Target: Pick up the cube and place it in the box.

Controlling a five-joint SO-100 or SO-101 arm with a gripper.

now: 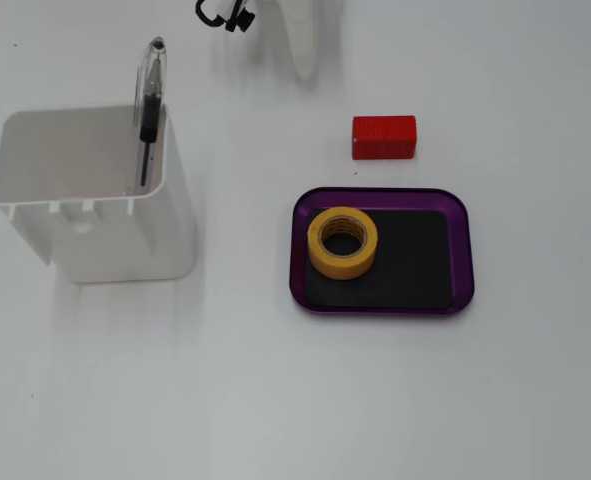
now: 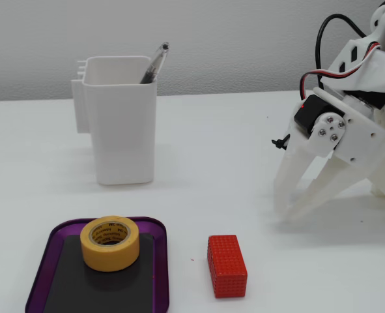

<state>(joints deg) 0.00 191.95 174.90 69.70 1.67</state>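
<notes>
The cube [image 1: 384, 137] is a small red block lying on the white table just beyond the box's far rim; it also shows in the other fixed view [image 2: 227, 265], to the right of the box. The box [image 1: 380, 193] is a shallow purple tray with a black floor [image 2: 159, 261]. A yellow tape roll [image 1: 343, 242] [image 2: 110, 243] stands inside it. My gripper [image 2: 285, 212] hangs empty over the table behind and to the right of the cube, tips nearly together and pointing down. Only its white finger [image 1: 303, 55] shows at the top edge of a fixed view.
A tall white container [image 1: 95, 200] [image 2: 122, 124] with a pen [image 1: 149, 100] stands to the left of the box. The arm's base and cables [image 2: 368, 98] fill the right edge.
</notes>
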